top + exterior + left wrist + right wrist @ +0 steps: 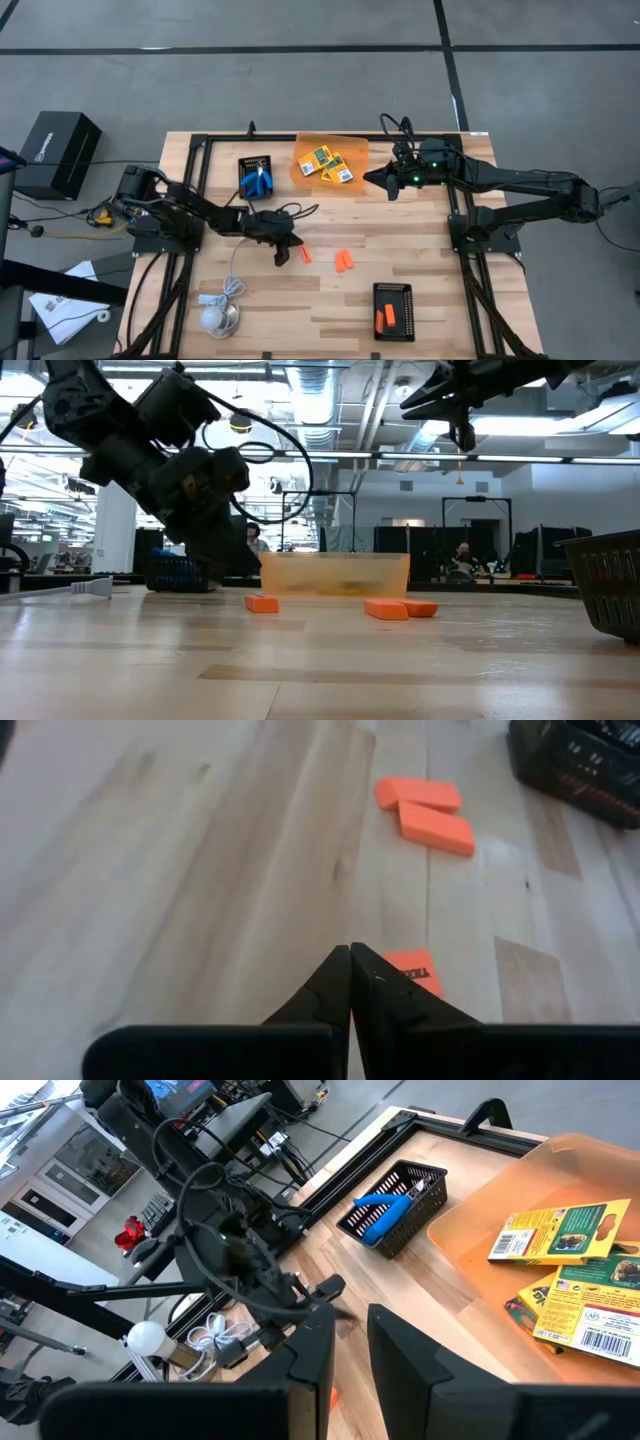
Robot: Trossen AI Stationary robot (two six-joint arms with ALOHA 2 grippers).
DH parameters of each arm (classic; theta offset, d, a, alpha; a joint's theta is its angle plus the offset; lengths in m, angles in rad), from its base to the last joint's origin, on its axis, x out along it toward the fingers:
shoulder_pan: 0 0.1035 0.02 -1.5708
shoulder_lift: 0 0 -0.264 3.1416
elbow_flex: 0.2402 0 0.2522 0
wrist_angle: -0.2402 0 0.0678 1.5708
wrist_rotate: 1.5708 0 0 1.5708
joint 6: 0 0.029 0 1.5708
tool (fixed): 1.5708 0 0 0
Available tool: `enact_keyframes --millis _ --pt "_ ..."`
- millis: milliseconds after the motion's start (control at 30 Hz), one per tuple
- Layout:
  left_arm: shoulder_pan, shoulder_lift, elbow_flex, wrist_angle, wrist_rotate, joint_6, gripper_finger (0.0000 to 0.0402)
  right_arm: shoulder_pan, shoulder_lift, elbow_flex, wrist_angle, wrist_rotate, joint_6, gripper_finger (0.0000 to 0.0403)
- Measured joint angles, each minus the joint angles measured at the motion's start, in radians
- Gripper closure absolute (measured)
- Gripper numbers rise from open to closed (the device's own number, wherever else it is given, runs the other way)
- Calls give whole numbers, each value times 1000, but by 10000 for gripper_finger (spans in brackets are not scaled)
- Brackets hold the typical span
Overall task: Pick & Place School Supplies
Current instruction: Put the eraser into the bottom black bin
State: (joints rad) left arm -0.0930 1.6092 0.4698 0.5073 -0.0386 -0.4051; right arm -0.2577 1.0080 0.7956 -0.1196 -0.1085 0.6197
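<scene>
the lone orange stick (306, 254) lies flat on the bare wood, just beside the left gripper (281, 256), and it reads as the piece in hand for this step. taking that stick as the landmark: a pair of orange sticks (344, 262) lies a little beyond it, touching each other; further out past them sits the near black tray (394, 309), which already holds orange pieces. the left gripper hovers low over the table with its fingers pressed together and nothing between them, their tips (350, 960) just short of the stick in the left wrist view. to do this well it should probably part the fingers first, centre them across the stick's narrow width, then descend squarely so the stick does not skid. the right gripper (385, 180) waits well away beside the orange bin (305, 150), fingers apart and empty.
</scene>
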Motion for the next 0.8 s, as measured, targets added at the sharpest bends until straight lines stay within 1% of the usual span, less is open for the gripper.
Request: enact_keyframes --millis 100,233,367,800 --pt "-7 44 29 5 26 0 401 0 0 0 0 0 0 346" --pt "-12 77 51 10 31 3 401 0 0 0 0 0 0 346" --pt "-15 77 50 -34 47 4 401 0 0 0 -4 0 0 346" --pt "-55 73 45 -69 51 1 401 0 0 0 -8 0 -2 346"
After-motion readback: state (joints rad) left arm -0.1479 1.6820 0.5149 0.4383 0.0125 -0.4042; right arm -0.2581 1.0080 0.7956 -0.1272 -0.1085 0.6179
